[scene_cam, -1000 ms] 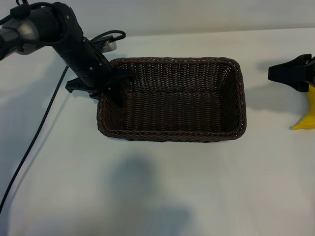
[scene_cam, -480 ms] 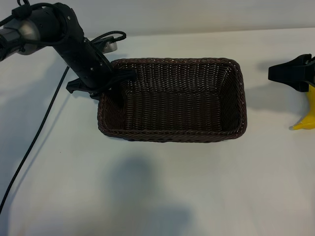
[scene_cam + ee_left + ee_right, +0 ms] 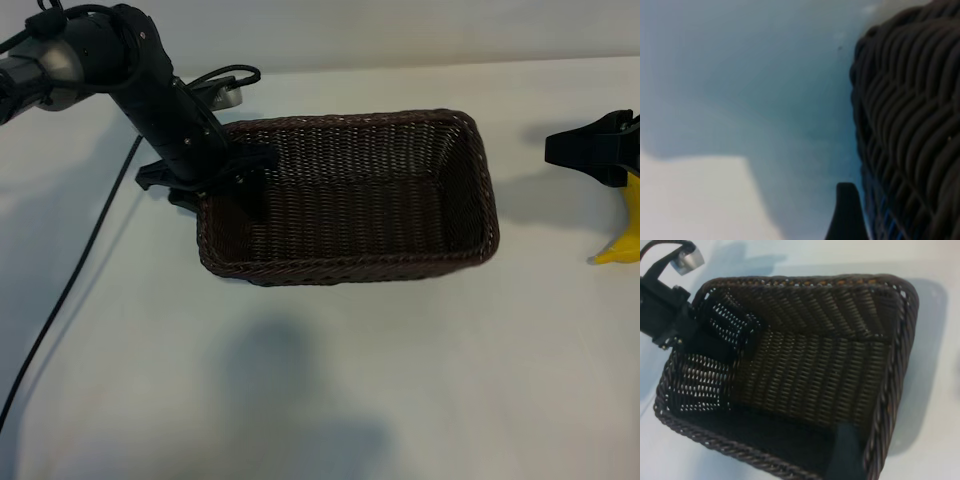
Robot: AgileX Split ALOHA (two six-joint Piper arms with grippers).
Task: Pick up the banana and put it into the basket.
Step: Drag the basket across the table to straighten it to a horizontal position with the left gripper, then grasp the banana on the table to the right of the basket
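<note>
My left gripper (image 3: 232, 172) straddled the basket (image 3: 400, 270) end wall, jaw gap unclear; right gripper (image 3: 628, 205) hung open above the banana (image 3: 622, 245), well apart.

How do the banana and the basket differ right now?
The banana is smooth and bright yellow; the basket is dark-brown woven wicker. The banana shows only partly at the table's right edge, under the right gripper; the basket lies in full view mid-table, empty. Shared: a gripper is at each, the left gripper at the basket's left wall.
</note>
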